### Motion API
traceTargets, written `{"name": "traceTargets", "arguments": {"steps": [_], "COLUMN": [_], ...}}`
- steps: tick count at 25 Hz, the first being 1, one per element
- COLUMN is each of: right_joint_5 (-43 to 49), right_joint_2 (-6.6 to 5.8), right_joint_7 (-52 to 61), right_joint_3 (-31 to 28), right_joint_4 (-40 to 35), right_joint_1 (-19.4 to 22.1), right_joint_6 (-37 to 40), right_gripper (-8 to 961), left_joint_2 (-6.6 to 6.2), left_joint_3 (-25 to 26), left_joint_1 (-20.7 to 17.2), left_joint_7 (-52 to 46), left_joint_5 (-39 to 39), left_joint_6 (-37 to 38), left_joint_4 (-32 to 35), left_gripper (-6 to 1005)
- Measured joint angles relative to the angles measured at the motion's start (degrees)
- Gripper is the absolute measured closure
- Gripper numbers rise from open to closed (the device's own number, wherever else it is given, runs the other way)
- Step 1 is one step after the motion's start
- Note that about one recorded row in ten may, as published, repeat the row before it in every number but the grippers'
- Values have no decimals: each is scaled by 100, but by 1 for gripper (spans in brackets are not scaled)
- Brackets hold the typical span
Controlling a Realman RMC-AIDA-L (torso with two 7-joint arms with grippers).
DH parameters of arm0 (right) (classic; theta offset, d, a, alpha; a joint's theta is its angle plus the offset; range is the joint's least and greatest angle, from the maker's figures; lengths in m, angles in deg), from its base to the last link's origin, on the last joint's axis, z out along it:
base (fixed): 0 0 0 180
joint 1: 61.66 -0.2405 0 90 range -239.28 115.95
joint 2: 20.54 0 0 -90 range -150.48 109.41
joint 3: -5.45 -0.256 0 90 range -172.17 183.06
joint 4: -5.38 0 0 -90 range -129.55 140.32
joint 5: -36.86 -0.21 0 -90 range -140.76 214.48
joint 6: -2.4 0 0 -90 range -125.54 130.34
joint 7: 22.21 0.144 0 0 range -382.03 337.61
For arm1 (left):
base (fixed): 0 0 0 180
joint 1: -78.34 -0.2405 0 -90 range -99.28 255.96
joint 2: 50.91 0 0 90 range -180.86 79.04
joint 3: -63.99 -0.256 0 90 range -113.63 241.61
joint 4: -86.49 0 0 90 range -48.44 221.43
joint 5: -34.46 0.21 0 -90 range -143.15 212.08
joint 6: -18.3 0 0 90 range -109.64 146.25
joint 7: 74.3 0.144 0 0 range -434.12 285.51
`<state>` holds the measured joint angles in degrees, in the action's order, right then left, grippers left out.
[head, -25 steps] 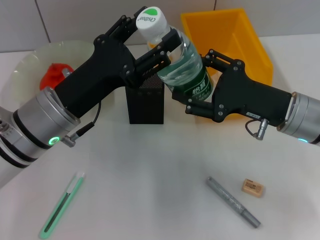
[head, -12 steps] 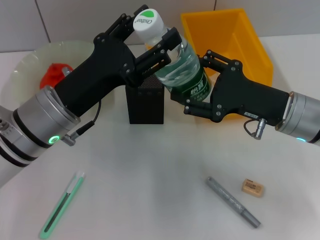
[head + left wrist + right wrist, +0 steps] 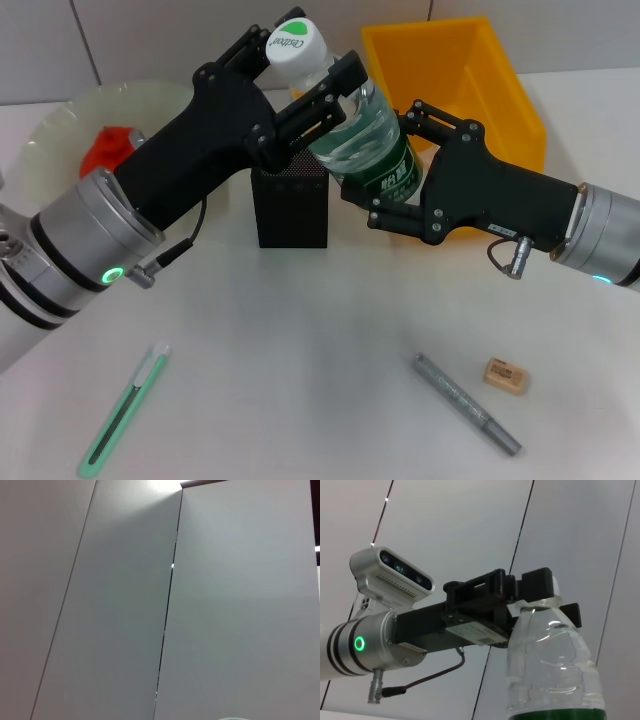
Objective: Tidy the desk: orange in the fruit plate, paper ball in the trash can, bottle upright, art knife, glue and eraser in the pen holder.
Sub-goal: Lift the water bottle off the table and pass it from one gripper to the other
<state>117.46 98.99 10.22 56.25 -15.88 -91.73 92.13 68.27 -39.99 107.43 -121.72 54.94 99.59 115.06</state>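
Note:
The clear bottle [image 3: 362, 130] with a white cap and green label hangs tilted above the black pen holder [image 3: 290, 208]. My left gripper [image 3: 308, 72] is shut on its neck, and my right gripper [image 3: 388, 170] is shut on its labelled body. In the right wrist view the bottle [image 3: 551, 660] rises with the left gripper [image 3: 527, 594] clamped just under the cap. A red-orange orange [image 3: 104, 150] lies in the pale fruit plate [image 3: 50, 135]. A slim green art knife [image 3: 124, 410], a grey glue stick [image 3: 466, 403] and a tan eraser [image 3: 505, 375] lie on the table. The paper ball is out of view.
The yellow trash can [image 3: 470, 70] stands at the back right, behind my right arm. The left arm crosses in front of the fruit plate. The left wrist view shows only grey wall panels.
The bottle and both grippers have barely moved. The things on the table have not moved.

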Motion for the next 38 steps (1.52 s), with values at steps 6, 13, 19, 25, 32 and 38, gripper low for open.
{"name": "traceTargets", "arguments": {"steps": [6, 13, 19, 25, 32, 38], "right_joint_5": [0, -3, -15, -44, -49, -50], "right_joint_2": [5, 10, 10, 9, 9, 9], "right_joint_7": [0, -1, -2, -7, -10, -10], "right_joint_3": [0, 8, 9, 9, -2, -13], "right_joint_4": [0, 28, 35, 35, 35, 39], "right_joint_1": [0, 0, 1, -4, -15, -17], "right_joint_6": [0, 9, 13, -13, -35, -51], "right_gripper": [191, 192, 191, 192, 191, 191], "left_joint_2": [0, 0, 0, 0, 0, 0], "left_joint_3": [28, 46, -3, -22, -41, -73], "left_joint_1": [19, -41, -43, -44, -44, -36], "left_joint_7": [21, 212, 306, 309, 309, 309], "left_joint_5": [-8, -67, -112, -128, -146, -151], "left_joint_6": [-8, 57, 101, 221, 255, 260], "left_joint_4": [-3, 15, 22, 33, 36, 36], "left_gripper": [323, 468, 559, 559, 559, 559]}}
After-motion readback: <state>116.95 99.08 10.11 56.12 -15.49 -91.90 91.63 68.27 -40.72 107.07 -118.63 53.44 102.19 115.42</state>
